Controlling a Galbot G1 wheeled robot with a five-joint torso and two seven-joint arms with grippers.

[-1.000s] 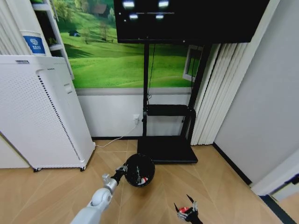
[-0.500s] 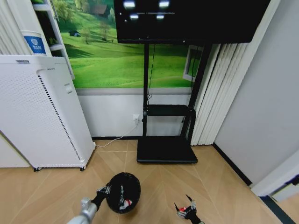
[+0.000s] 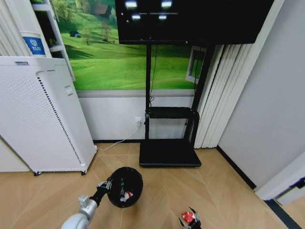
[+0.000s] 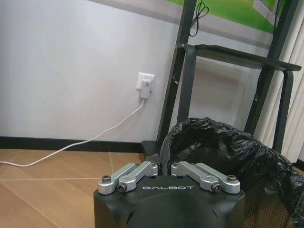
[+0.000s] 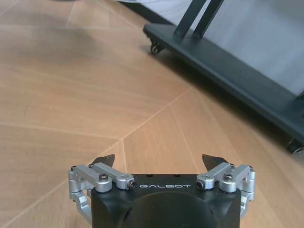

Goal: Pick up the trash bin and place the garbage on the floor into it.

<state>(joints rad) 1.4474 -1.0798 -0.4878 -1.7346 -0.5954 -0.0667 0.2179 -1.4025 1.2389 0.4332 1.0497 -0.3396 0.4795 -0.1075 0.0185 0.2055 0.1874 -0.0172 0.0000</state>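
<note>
my left gripper (image 3: 107, 185) is clamped on the rim of the trash bin (image 3: 126, 186), holding it tilted above the floor (image 3: 157, 191), its black liner (image 4: 223, 147) open toward my head. red-and-white garbage (image 3: 126, 195) lies inside. my right gripper (image 5: 159, 164), fingers spread and empty, hovers low at the red-and-white garbage on the floor.
</note>
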